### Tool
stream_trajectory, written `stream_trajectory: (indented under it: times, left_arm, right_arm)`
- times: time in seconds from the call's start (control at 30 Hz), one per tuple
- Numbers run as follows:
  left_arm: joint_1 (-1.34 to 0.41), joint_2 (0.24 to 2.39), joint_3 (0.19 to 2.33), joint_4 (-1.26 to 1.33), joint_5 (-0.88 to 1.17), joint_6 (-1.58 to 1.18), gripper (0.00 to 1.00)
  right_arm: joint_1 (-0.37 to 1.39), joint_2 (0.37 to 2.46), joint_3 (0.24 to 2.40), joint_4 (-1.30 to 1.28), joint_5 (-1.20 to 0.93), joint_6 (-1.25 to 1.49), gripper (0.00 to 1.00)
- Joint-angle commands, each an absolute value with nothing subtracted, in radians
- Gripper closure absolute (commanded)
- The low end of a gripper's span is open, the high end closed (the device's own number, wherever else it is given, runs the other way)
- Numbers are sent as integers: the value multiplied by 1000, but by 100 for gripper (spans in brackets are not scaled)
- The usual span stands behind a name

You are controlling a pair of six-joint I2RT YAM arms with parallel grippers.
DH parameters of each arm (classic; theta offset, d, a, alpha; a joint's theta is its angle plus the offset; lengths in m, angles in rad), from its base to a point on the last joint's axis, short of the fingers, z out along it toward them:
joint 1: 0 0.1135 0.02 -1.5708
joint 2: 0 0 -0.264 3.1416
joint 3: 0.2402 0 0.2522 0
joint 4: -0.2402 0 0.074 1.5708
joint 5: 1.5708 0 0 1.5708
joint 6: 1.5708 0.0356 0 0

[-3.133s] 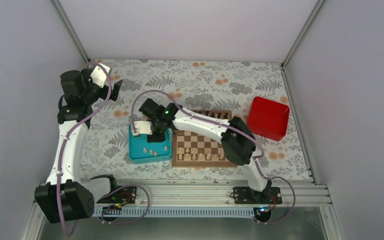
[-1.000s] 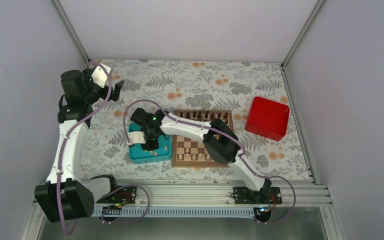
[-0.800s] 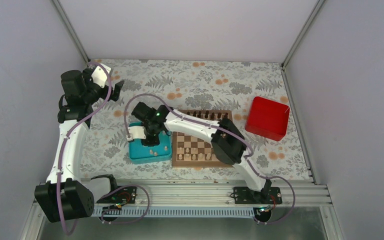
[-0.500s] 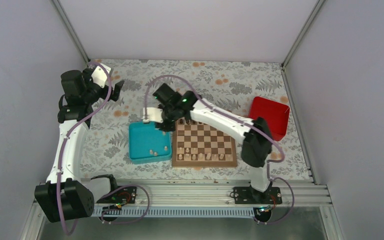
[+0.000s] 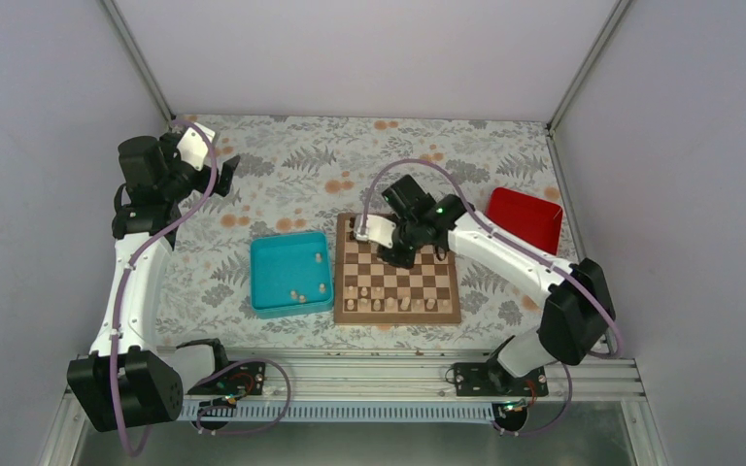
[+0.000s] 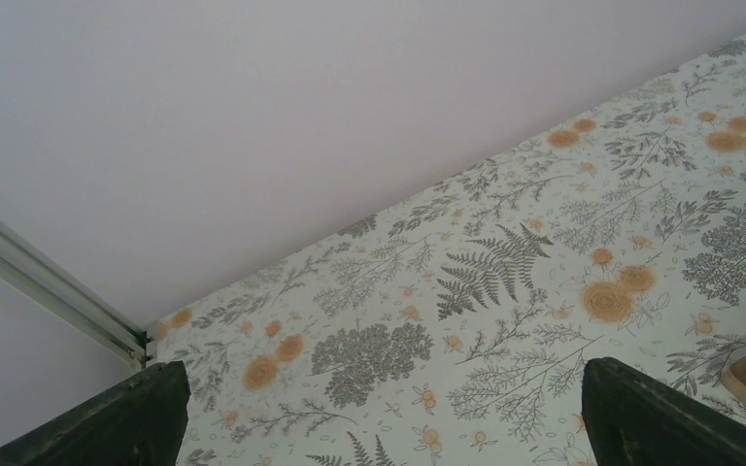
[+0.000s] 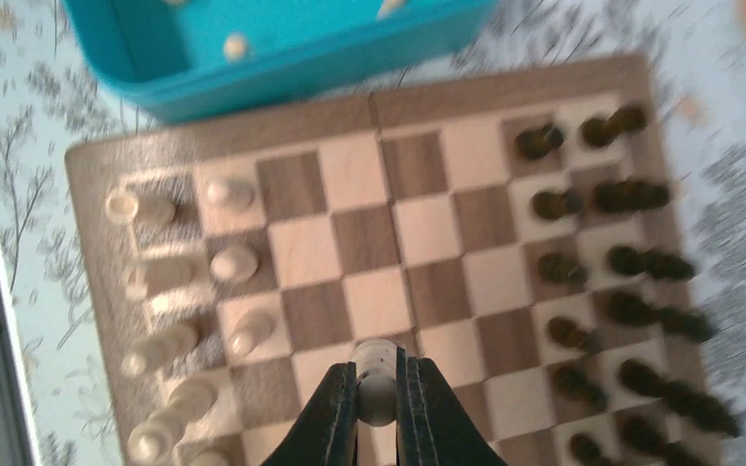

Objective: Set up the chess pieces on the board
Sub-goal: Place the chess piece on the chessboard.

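My right gripper (image 5: 394,256) hangs over the middle of the board (image 5: 398,316), shut on one pale beige chess piece (image 7: 377,382) held upright between its fingers. In the right wrist view the board (image 7: 350,243) lies below. Several pale pieces (image 7: 233,262) stand along its left side and dark pieces (image 7: 631,262) along its right. From above, pale pieces (image 5: 389,304) stand in the two near rows, only three of them in the second. A few more pale pieces (image 5: 294,294) lie in the teal tray (image 5: 262,277). My left gripper (image 5: 228,170) is open and raised far to the left; its wrist view shows only the dark fingertips (image 6: 146,417) over the patterned cloth.
A red box (image 5: 525,218) stands right of the board, partly behind my right arm. The teal tray (image 7: 282,49) lies against the board's left edge. Grey walls close in the floral tabletop on three sides, with the metal rail along the near edge.
My right arm lifted out of the teal tray and swung right over the board with the pale piece in its fingers. The left arm has not moved.
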State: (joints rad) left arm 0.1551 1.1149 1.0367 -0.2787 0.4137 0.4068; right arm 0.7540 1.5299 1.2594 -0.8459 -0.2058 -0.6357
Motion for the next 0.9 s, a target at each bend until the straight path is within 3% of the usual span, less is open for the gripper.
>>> stream_trajectory:
  times: [0.0,0.3,0.87]
  left_arm:
    - [157,1116,1066,-277,409,398,0]
    - [158,1114,1066,-284,405,400,0]
    - [158,1122,1057,-277,399,403,0]
  right_arm:
    - [740,1477,1121,-774,-229,-606,94]
    - [723,1475,997,-736,-269,-613,94]
    - [721,1527,983,-765,-319,-633,93]
